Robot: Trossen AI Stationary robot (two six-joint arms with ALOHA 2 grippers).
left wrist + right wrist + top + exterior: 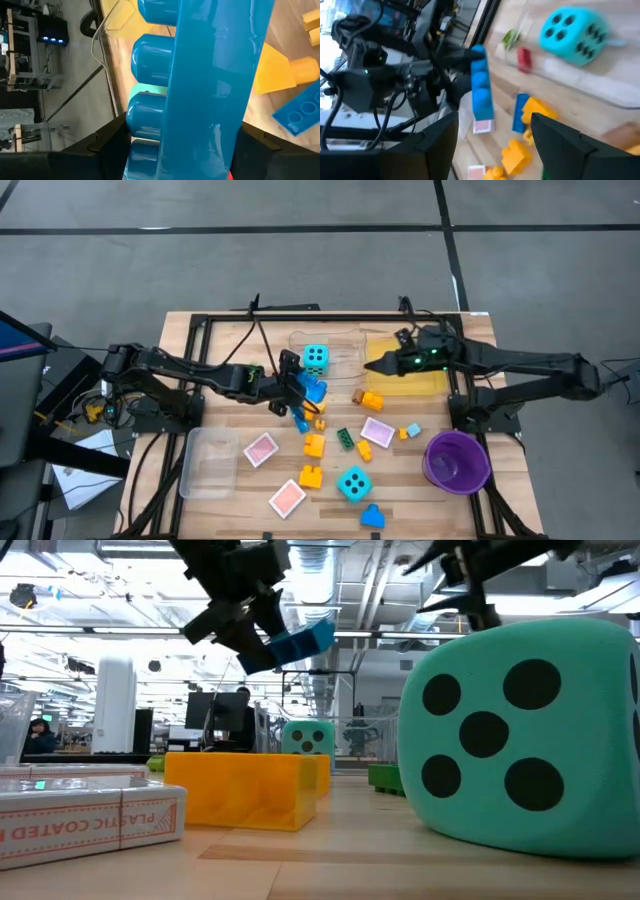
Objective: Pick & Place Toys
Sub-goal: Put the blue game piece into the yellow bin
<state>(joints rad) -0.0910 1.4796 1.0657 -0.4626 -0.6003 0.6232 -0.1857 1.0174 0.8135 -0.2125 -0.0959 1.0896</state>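
Note:
My left gripper (300,387) is shut on a long blue brick (316,390), held in the air over the middle of the table, above other loose bricks. My right gripper (372,366) hangs open over the yellow tray (425,383) at the far right, with nothing between its fingers (440,145). One turquoise die (316,358) sits in the clear tray (345,345) at the back. The other die (353,483) lies near the front. Orange bricks (314,444), a green brick (344,438), another blue brick (372,517) and pink packs of playing cards lie flat on the wood. My left gripper pinches the long blue brick between its two fingers, one on the studded face (145,125) and one on the opposite face (235,135). The fingers come from the table's left, slanting down. The brick sticks out beyond them (300,644), tilted and clear of the table.
A purple bowl (457,460) stands at the right front. An empty clear tray (210,462) lies at the left front. A black frame (330,315) runs around the table's far and side edges. Free wood shows between the front bricks and the bowl.

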